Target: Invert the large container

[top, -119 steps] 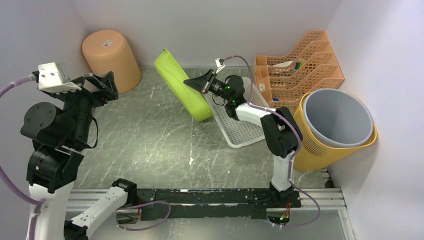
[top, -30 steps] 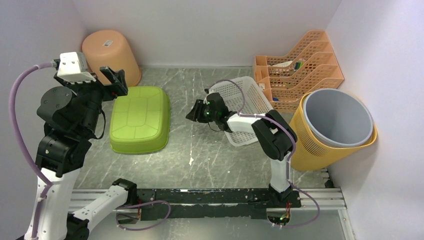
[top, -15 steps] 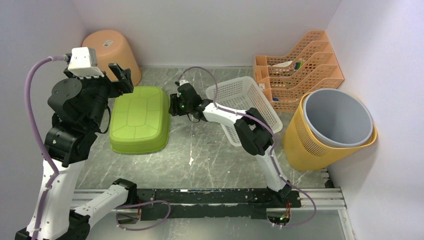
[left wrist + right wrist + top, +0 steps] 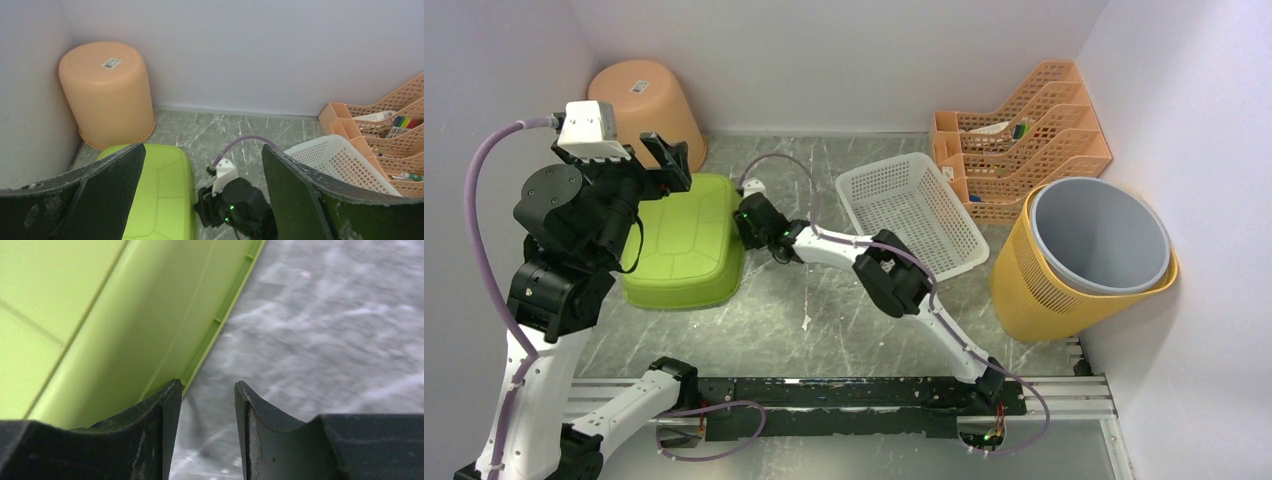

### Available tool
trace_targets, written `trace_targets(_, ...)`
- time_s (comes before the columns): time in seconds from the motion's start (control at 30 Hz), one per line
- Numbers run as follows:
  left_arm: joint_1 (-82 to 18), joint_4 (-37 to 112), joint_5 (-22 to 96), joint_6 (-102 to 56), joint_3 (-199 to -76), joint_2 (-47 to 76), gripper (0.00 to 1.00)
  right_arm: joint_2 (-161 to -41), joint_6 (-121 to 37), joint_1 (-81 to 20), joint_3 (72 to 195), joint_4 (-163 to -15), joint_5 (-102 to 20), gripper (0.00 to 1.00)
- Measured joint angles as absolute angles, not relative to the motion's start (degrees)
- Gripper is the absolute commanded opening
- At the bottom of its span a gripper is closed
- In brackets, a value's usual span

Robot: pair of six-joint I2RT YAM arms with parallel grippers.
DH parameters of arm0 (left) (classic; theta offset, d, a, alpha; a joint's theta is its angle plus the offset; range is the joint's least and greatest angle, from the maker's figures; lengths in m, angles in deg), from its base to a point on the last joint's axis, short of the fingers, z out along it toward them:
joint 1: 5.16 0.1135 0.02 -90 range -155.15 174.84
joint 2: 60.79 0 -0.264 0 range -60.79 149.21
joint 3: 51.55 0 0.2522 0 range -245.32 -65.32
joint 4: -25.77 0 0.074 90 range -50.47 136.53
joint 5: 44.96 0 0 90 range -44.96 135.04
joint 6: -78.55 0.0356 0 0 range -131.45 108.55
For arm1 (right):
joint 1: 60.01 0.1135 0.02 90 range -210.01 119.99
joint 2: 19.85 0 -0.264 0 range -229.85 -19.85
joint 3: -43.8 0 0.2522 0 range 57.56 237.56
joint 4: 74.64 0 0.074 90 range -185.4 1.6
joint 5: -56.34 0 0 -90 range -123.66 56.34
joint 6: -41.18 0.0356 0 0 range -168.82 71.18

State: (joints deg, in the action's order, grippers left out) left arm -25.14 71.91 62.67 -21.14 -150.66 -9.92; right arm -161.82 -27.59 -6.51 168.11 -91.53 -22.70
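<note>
The large container is a lime-green tub (image 4: 679,245) lying upside down, flat bottom up, on the left of the table. It also shows in the left wrist view (image 4: 155,200) and the right wrist view (image 4: 100,315). My right gripper (image 4: 744,225) is low at the tub's right side, jaws a little apart and empty (image 4: 207,390). Its left finger (image 4: 150,440) is right beside the tub's rim. My left gripper (image 4: 649,160) is open and empty, raised above the tub's far edge (image 4: 202,150).
An upside-down orange bucket (image 4: 644,110) stands in the back left corner. A white mesh basket (image 4: 909,215) sits right of centre. Orange file trays (image 4: 1019,135) are at the back right. A yellow basket holding a grey bin (image 4: 1099,250) stands at the right.
The tub, held tilted on edge by my right gripper 4 s ago, now lies upside down. My right gripper has moved left to its side, and the tub has slid slightly left.
</note>
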Motion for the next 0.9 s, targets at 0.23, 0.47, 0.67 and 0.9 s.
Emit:
trace_targets(0.23, -25.14, 71.94, 62.63, -21.12, -149.72, -10.55, 0.99, -167.04, -33.69, 0.83, 174.95, -87.95, -25.41, 0.42)
trace_targets(0.47, -25.14, 71.96, 62.41, -21.12, -149.5, -10.38, 0.99, -164.92, -35.81, 6.82, 169.98, -84.82, -20.05, 0.49)
trace_targets(0.67, -25.14, 71.98, 62.37, -21.12, -148.8, -10.25, 0.99, -150.69, -35.89, 1.34, 149.81, -85.15, -14.24, 0.51)
trace_targets(0.9, -25.14, 71.87, 61.91, -21.34, -148.12, -9.79, 0.99, -133.71, -39.65, -6.8, 142.58, -91.42, -6.0, 0.59)
